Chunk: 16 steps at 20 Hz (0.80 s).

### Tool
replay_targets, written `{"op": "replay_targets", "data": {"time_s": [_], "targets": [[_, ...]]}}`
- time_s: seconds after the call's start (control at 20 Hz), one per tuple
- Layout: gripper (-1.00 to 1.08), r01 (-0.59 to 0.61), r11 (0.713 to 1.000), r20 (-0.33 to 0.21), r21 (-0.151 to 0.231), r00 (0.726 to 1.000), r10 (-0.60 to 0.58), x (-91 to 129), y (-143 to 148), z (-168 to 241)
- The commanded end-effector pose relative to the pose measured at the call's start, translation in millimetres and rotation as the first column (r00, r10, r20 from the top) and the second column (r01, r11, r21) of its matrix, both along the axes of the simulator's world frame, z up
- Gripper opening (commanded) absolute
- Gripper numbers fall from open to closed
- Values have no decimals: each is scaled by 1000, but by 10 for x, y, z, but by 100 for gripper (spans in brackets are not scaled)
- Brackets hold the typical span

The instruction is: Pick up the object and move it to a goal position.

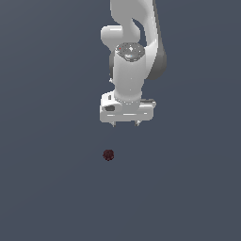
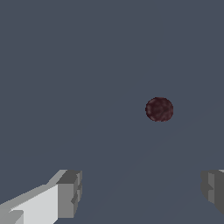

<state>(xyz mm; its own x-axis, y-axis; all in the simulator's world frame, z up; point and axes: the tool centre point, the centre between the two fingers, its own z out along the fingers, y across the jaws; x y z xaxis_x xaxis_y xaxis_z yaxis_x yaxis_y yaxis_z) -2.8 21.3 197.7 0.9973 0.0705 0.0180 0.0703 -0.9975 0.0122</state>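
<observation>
The object (image 1: 108, 155) is a tiny dark maroon, bumpy, roundish lump lying on the flat grey surface. It also shows in the wrist view (image 2: 159, 109). My white gripper (image 1: 125, 123) hangs above the surface with its fingers pointing down. In the exterior view it is above the object and a little to the exterior view's right of it, not touching. The gripper is open and empty. In the wrist view its two fingertips (image 2: 69, 194) stand far apart, with only grey surface between them, and the gripper (image 2: 142, 192) holds nothing.
The grey surface (image 1: 47, 188) fills both views. The white arm (image 1: 134, 42) rises above the gripper toward the exterior view's top.
</observation>
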Motion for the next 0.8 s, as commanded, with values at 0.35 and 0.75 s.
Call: {"op": "replay_targets", "data": {"time_s": [0.35, 0.75], "targets": [[100, 137, 991, -5, 10, 991, -136, 65, -59, -100], [100, 351, 936, -14, 21, 936, -351, 166, -162, -263]]}}
